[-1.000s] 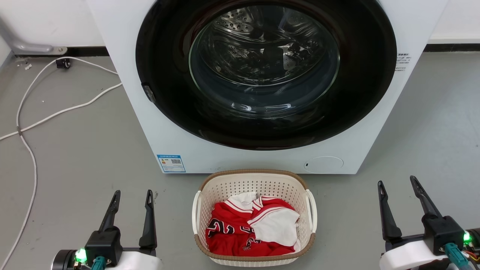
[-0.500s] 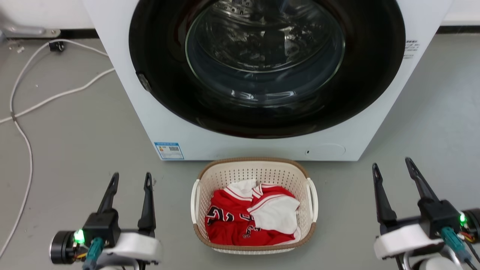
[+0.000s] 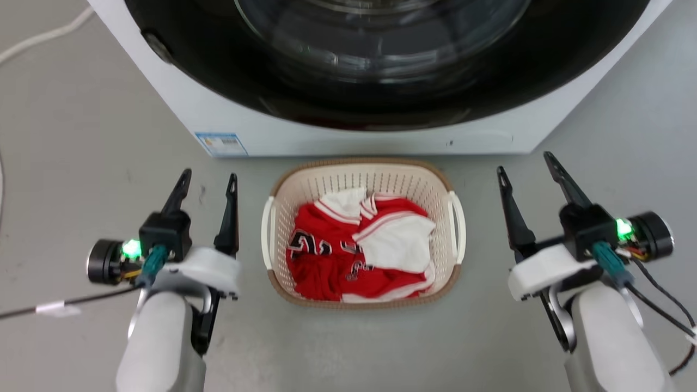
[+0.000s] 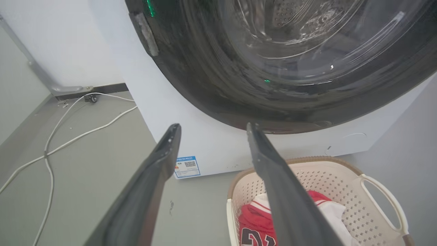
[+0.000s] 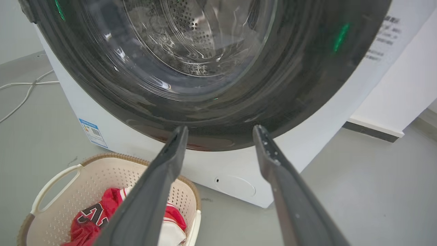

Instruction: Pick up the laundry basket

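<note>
Clothes (image 3: 326, 250) hide the floor of the laundry basket (image 3: 359, 178); the washing machine (image 3: 381, 144) is cropped above.

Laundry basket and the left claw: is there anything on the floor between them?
No. In the head view, the stretch between the left gripper and the laundry basket is bare grey floor; they are apart, not touching.

Washing machine (image 3: 381, 139) front stands just behind the far rim of the laundry basket (image 3: 381, 179); only a thin strip of floor (image 3: 348, 348) between them. Open floor on both basket sides and in front. Left end effector (image 3: 209, 174) and right end effector (image 3: 524, 162), fingers spread, flank the basket, clear of its handles. Red-and-white clothes (image 3: 354, 245) fill the inside. White cable (image 3: 49, 34) lies well off left.
</note>
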Robot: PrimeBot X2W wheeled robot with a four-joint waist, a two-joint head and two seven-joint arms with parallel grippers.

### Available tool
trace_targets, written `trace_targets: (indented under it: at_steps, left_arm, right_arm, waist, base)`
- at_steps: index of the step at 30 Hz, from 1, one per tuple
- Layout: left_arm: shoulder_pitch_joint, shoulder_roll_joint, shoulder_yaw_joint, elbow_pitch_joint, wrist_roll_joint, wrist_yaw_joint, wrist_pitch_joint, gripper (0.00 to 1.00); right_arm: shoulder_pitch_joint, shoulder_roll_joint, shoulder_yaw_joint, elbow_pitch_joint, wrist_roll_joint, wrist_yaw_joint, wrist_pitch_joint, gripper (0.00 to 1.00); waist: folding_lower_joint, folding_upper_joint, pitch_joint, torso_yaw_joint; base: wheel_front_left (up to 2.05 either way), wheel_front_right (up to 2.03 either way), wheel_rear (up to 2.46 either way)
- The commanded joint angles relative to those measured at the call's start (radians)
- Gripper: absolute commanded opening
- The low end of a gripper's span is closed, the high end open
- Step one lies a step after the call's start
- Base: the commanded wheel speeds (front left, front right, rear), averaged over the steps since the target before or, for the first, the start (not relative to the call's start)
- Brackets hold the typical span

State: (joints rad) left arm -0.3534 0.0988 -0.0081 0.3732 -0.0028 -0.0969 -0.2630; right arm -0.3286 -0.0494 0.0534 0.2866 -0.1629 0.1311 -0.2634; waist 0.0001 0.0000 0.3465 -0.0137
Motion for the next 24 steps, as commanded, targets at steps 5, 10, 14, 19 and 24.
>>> trace_targets:
  at_steps: [5, 10, 14, 19, 24]
  left_arm:
    - [-0.171, 0.018, -0.035, 0.183, 0.006, -0.012, -0.003, 1.0]
    - [-0.27, 0.028, -0.047, 0.308, 0.002, -0.015, -0.003, 1.0]
    - [-0.342, 0.038, -0.055, 0.401, -0.002, -0.017, -0.003, 1.0]
    - [-0.413, 0.043, -0.066, 0.496, -0.007, -0.021, -0.003, 1.0]
    - [-0.474, 0.046, -0.075, 0.576, -0.011, -0.024, -0.003, 1.0]
  right_arm:
    - [-0.155, -0.001, 0.039, 0.179, -0.039, -0.001, -0.002, 1.0]
    - [-0.244, -0.001, 0.052, 0.304, -0.058, -0.001, -0.002, 1.0]
    - [-0.317, -0.001, 0.055, 0.399, -0.074, -0.001, -0.002, 1.0]
    - [-0.394, -0.001, 0.048, 0.503, -0.092, -0.001, -0.002, 1.0]
    - [-0.451, -0.001, 0.037, 0.583, -0.107, -0.001, -0.002, 1.0]
  waist:
    - [-0.0001, 0.0, 0.192, -0.014]
    - [-0.0001, 0.0, 0.268, -0.015]
    - [-0.0001, 0.0, 0.328, -0.018]
    - [-0.0001, 0.0, 0.396, -0.015]
    - [-0.0001, 0.0, 0.453, -0.011]
  base:
    - [0.0, 0.0, 0.0]
    - [0.0, 0.0, 0.0]
    - [0.0, 0.0, 0.0]
    - [0.0, 0.0, 0.0]
    - [0.0, 0.0, 0.0]
